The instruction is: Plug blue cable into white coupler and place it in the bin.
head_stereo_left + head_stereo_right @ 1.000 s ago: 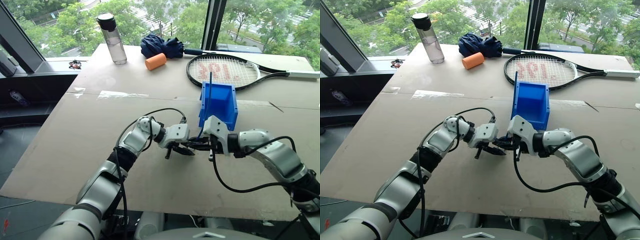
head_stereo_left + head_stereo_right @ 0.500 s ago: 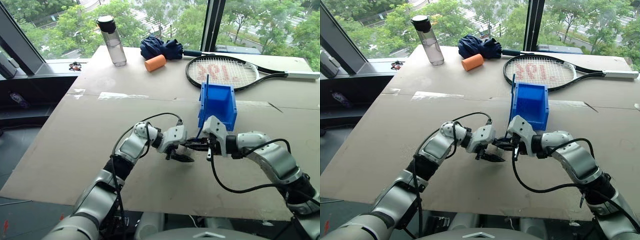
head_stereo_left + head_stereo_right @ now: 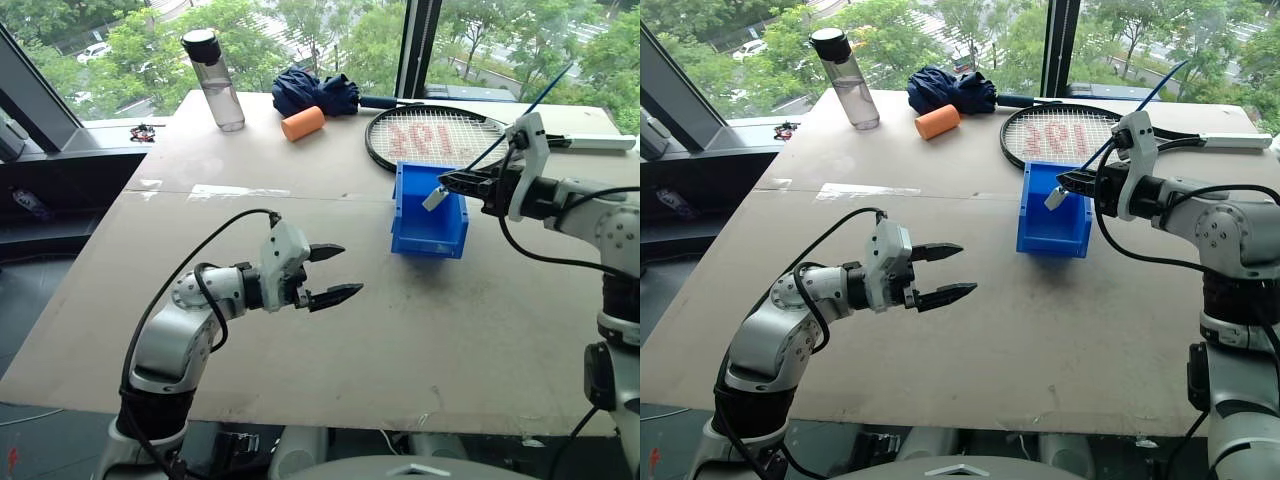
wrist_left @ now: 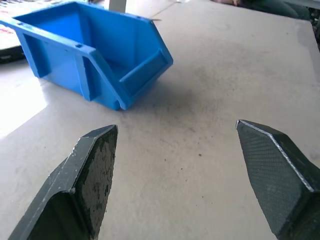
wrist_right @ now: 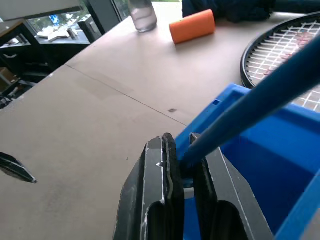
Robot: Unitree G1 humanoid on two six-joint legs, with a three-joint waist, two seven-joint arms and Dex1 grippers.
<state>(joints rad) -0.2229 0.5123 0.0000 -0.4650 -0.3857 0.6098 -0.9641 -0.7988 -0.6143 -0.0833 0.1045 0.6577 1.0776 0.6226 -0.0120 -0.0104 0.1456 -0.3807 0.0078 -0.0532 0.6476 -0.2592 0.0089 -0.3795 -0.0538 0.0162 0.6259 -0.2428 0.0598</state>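
Window-side beige worktop [image 3: 300, 330] | thin blue cable [image 3: 520, 115] with small white coupler [image 3: 433, 197], light, springy, pinched near plug by right pincer [image 3: 447, 182] above blue plastic bin [image 3: 430, 225] | left pincer [image 3: 330, 272] wide, empty.

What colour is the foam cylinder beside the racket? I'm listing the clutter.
Orange. The foam cylinder shows best in the right wrist view.

My two tools split up: right tool [image 3: 447, 183] lifted the blue cable [image 3: 520, 114] and white coupler [image 3: 433, 197] over the bin [image 3: 430, 225], left tool [image 3: 333, 272] let go and opened.
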